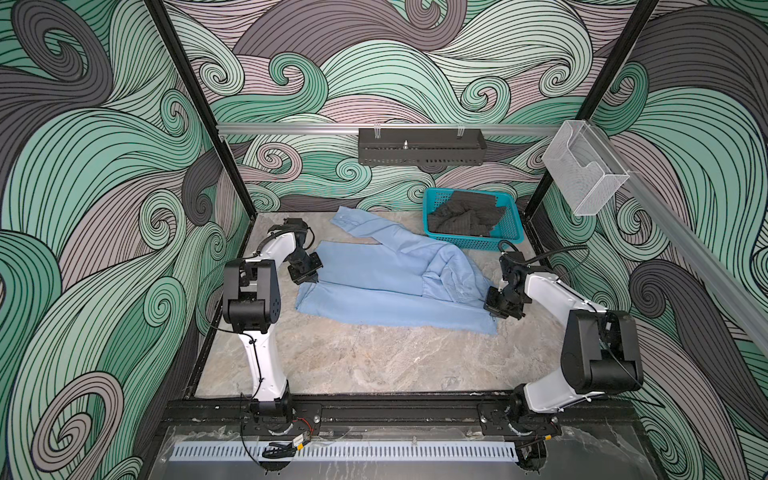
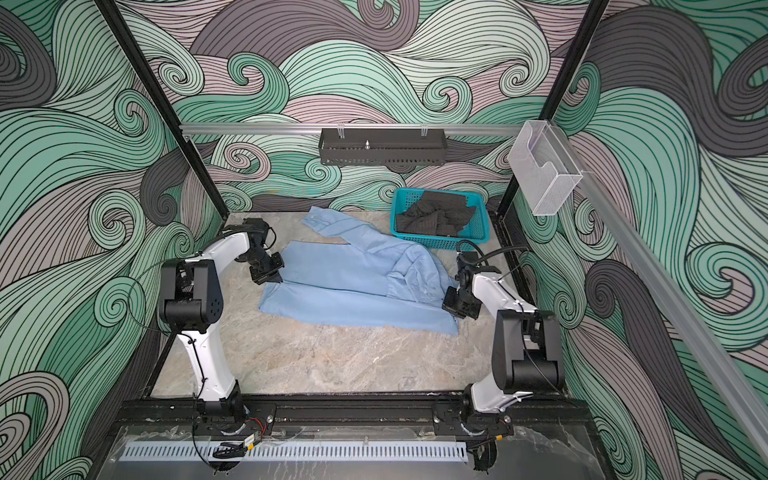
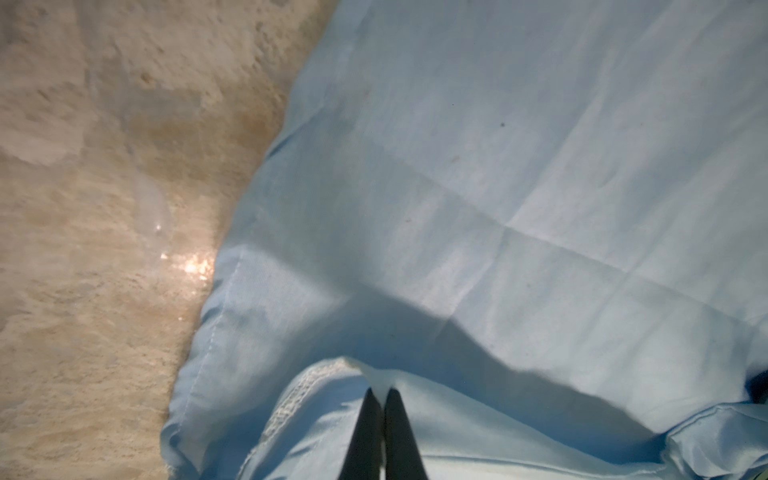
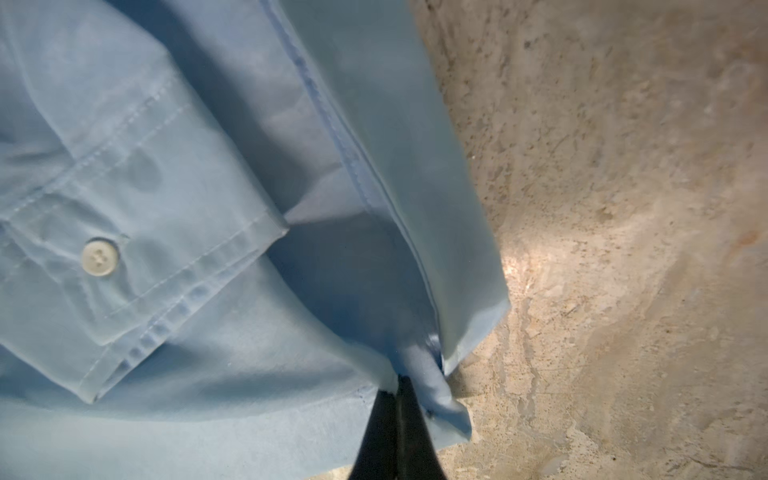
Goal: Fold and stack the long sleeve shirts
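Light blue shirt [image 1: 374, 291], partly folded, lies on the marble table [image 1: 374, 361] at frame centre in both top views, lower left of the teal basket [image 1: 469, 244]. Left gripper [image 1: 311, 280] is clamped on the shirt's left edge. Right gripper [image 1: 494, 312] is clamped on its right corner.

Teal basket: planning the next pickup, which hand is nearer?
Right. The right hand grips the blue shirt just in front of the basket; the left hand holds the shirt's opposite end.

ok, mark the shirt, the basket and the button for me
shirt [image 1: 365, 274], in a top view, flat body panel.
basket [image 1: 469, 244], in a top view, front wall.
button [image 4: 100, 256], right wrist view, its centre.
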Motion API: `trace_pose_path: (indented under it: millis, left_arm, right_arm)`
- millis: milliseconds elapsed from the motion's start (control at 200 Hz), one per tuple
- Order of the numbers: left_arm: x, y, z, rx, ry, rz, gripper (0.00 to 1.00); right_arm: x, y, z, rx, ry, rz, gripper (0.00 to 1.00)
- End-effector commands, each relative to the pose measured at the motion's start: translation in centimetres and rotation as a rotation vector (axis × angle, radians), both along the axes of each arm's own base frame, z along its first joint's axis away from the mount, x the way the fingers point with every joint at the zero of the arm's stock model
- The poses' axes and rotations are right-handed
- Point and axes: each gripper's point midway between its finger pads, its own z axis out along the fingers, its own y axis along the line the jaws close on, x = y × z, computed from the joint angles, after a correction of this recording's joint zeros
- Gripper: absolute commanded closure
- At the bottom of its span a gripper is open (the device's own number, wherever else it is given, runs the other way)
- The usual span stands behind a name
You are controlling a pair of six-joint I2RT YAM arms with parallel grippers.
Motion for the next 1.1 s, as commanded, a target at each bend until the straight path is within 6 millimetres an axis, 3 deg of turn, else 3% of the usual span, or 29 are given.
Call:
trace_pose_path:
  millis: [0,20,55,115,150,205,270,360,466,546,701,831,976,1096]
  left_arm:
    - [0.3,1.1,-0.1,0.046,0.012,-0.005,1.00]
    - [0.3,0.9,0.0,0.034,0.010,-0.008,1.00]
    - [0.4,0.5,0.4,0.012,0.000,-0.004,0.97]
    - [0.3,0.3,1.7,0.001,-0.029,0.006,0.67]
    - [0.2,0.4,2.9,0.002,-0.055,0.014,0.57]
    - [0.0,0.0,4.9,-0.012,-0.106,0.018,0.48]
    - [-0.3,-0.9,6.4,-0.049,-0.153,0.015,0.43]
    - [-1.1,-2.9,5.6,-0.121,-0.135,0.018,0.40]
    - [-2.2,-5.2,1.8,-0.201,-0.034,0.040,0.48]
    - [-3.1,-5.8,-1.0,-0.233,0.043,0.076,0.55]
    - [-5.3,-4.6,-3.9,-0.213,0.143,0.127,0.56]
    - [-8.8,-2.7,-5.0,-0.156,0.243,0.159,0.55]
    - [-12.8,-1.5,-5.0,-0.168,0.295,0.191,0.55]
    - [-14.9,-0.6,-3.9,-0.174,0.295,0.202,0.54]
  right_arm:
    - [0.6,-0.4,0.3,-0.009,-0.023,0.013,1.00]
    - [0.8,0.1,0.4,0.016,-0.035,0.020,1.00]
    - [1.0,1.0,0.7,0.056,-0.051,0.035,0.89]
    - [1.2,2.0,1.6,0.076,-0.069,0.057,0.62]
    - [1.2,2.3,2.0,0.071,-0.074,0.069,0.52]
    - [1.1,2.4,2.7,0.049,-0.075,0.073,0.42]
    - [1.2,2.5,3.4,0.031,-0.087,0.074,0.37]
    - [1.6,3.3,3.4,0.043,-0.097,0.077,0.37]
    - [1.6,4.4,1.9,0.074,-0.041,0.086,0.42]
    - [1.5,5.0,0.5,0.100,0.011,0.077,0.47]
    - [0.8,5.4,-1.3,0.124,0.072,0.055,0.49]
    - [-0.7,5.3,-2.3,0.129,0.127,0.023,0.49]
    - [-3.1,4.7,-2.7,0.096,0.220,-0.014,0.49]
    - [-5.6,4.4,-3.1,0.087,0.293,-0.017,0.49]
